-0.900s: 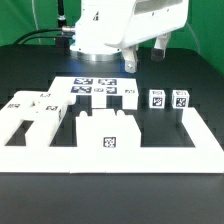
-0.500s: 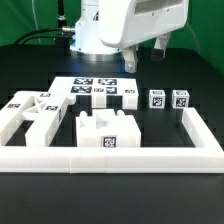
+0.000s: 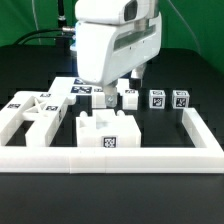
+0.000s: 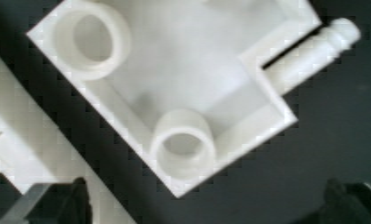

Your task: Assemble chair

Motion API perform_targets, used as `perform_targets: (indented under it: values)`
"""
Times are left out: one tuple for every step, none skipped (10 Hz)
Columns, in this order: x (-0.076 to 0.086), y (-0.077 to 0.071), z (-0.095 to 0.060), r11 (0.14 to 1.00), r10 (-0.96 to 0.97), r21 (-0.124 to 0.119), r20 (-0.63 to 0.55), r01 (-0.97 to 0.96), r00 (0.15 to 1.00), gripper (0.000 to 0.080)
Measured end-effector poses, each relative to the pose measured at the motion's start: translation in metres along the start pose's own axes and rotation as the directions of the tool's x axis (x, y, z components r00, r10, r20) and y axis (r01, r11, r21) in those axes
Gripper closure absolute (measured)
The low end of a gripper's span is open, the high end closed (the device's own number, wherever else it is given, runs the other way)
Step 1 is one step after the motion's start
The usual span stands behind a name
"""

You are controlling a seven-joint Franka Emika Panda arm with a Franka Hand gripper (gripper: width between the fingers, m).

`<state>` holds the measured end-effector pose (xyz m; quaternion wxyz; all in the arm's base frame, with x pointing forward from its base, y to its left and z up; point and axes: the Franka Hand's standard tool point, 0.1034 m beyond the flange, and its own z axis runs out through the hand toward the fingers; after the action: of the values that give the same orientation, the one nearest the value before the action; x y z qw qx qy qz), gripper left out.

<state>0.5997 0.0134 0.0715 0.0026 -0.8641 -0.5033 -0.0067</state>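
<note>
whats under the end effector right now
The wrist view shows a flat white chair piece with two raised rings and a side peg below the open end effector. In the exterior view that piece is in plain sight and the arm covers much of the marker board.

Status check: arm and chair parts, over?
Gripper open, holding nothing. Pegged white chair piece lies beneath the fingers, ungrasped. Nothing seen between fingers and piece.
</note>
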Motion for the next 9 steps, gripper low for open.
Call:
perform_targets:
  values:
    - [0.0,0.007,0.003,1.0,-0.014,-0.002,-0.003,0.014,1.0,0.015]
    - [0.0,0.005,0.003,1.0,0.015,-0.001,-0.002,-0.015,1.0,0.015]
    - [0.0,0.005,0.004,0.999,0.049,0.0,-0.002,-0.049,0.999,0.015]
    - [0.0,0.005,0.004,0.995,0.101,0.001,-0.002,-0.101,0.995,0.015]
    - [0.001,0.004,0.004,0.985,0.174,0.002,-0.003,-0.174,0.985,0.015]
    - [0.001,0.004,0.007,0.971,0.241,0.004,-0.002,-0.241,0.971,0.015]
    - [0.004,0.003,0.017,0.954,0.3,0.0,-0.011,-0.3,0.954,0.015]
    - [0.007,0.002,0.022,0.92,0.391,0.007,-0.015,-0.391,0.92,0.015]
    - [0.011,0.005,0.023,0.896,0.443,-0.001,-0.031,-0.443,0.896,0.015]
